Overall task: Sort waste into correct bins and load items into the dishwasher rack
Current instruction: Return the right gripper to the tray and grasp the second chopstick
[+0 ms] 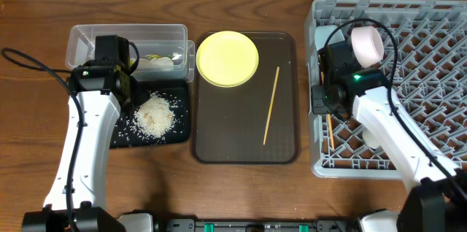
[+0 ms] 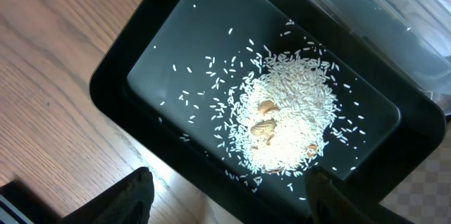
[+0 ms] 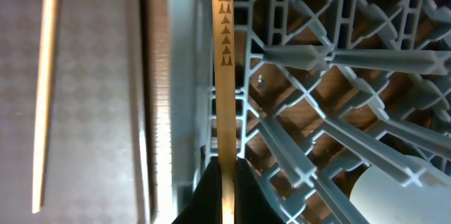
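Left end effector hovers released, fingers spread, over the rice heap lying in the black tray. In the centre, the yellow plate and a loose chopstick lie on the brown tray. Right end effector is clenched on the second chopstick, along the left wall of the dishwasher rack.

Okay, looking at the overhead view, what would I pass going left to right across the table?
Rice heap, yellow plate, loose chopstick, grey rack.
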`<action>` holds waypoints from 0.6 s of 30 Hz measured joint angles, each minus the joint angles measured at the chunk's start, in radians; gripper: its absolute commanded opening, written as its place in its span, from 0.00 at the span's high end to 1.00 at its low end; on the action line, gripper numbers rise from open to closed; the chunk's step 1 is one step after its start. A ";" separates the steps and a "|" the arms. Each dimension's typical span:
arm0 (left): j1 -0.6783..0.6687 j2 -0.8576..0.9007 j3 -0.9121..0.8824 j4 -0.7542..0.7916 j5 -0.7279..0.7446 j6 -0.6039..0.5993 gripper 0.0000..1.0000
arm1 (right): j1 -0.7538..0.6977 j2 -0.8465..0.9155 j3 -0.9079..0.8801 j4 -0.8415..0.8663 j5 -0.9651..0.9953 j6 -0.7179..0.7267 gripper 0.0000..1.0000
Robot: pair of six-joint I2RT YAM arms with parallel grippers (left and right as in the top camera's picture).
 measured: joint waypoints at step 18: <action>0.000 0.000 0.000 0.000 0.000 0.000 0.28 | -0.004 -0.011 0.030 0.188 -0.023 -0.046 0.55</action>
